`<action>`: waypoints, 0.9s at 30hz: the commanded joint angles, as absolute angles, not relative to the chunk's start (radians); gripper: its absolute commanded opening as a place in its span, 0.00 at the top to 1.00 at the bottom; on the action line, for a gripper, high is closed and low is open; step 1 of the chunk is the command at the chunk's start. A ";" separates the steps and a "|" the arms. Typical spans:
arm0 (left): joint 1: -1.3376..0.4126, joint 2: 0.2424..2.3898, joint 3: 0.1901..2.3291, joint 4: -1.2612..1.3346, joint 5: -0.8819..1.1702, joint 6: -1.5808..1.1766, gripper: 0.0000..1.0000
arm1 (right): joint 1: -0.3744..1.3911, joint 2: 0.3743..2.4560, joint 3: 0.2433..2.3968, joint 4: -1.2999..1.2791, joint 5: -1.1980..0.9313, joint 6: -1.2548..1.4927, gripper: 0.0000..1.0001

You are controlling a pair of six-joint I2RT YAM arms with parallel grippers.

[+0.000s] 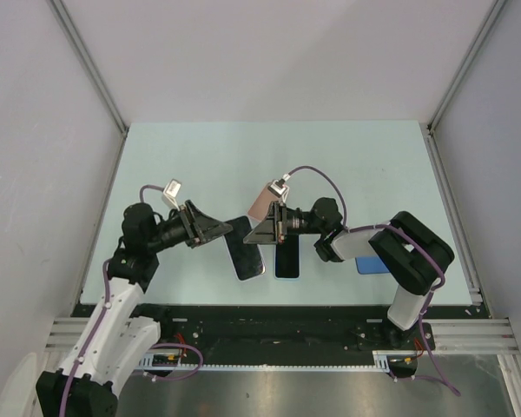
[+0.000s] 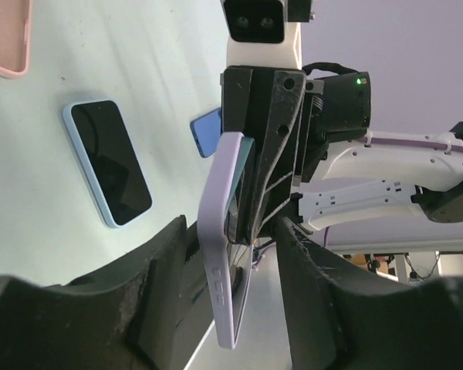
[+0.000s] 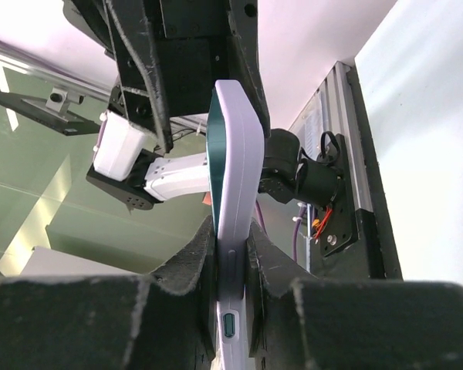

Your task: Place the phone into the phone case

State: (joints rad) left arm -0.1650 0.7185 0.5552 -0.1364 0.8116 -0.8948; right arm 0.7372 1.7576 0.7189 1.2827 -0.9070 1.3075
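Note:
A lavender phone case (image 1: 246, 254) is held edge-on above the table between the two arms. A dark teal phone (image 3: 214, 154) lies against its open side; how far it is seated I cannot tell. My right gripper (image 1: 259, 233) is shut on the case and phone, its fingers pressing both flat sides in the right wrist view (image 3: 233, 239). My left gripper (image 1: 224, 230) is open. In the left wrist view its fingers (image 2: 166, 270) stand either side of the case (image 2: 216, 254), with a gap on each side, and the phone's screen (image 2: 241, 200) shows.
A second phone in a light blue case (image 1: 286, 261) lies screen-up on the table, also in the left wrist view (image 2: 108, 162). A pink case (image 1: 259, 201) lies behind the grippers. A blue object (image 1: 371, 265) lies by the right arm.

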 commanded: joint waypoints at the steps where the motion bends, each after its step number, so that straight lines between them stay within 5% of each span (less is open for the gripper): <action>1: -0.166 0.678 0.497 0.000 0.874 -0.963 0.44 | 0.735 1.729 0.755 1.592 -0.873 1.302 1.00; 6: -0.166 0.698 0.462 0.084 0.902 -0.977 0.48 | 0.745 1.743 0.755 1.591 -0.877 1.292 1.00; 9: -0.166 0.724 0.465 0.126 0.949 -0.969 0.65 | 0.755 1.741 0.753 1.565 -0.893 1.267 0.92; 13: -0.166 0.741 0.492 0.140 1.012 -0.940 0.99 | 0.756 1.720 0.753 1.482 -0.907 1.215 0.73; 18: -0.166 0.738 0.522 0.120 1.060 -0.890 1.00 | 0.739 1.669 0.753 1.364 -0.900 1.135 0.49; 27: -0.190 0.772 0.514 0.120 1.106 -0.841 1.00 | 0.712 1.660 0.753 1.339 -0.916 1.129 0.52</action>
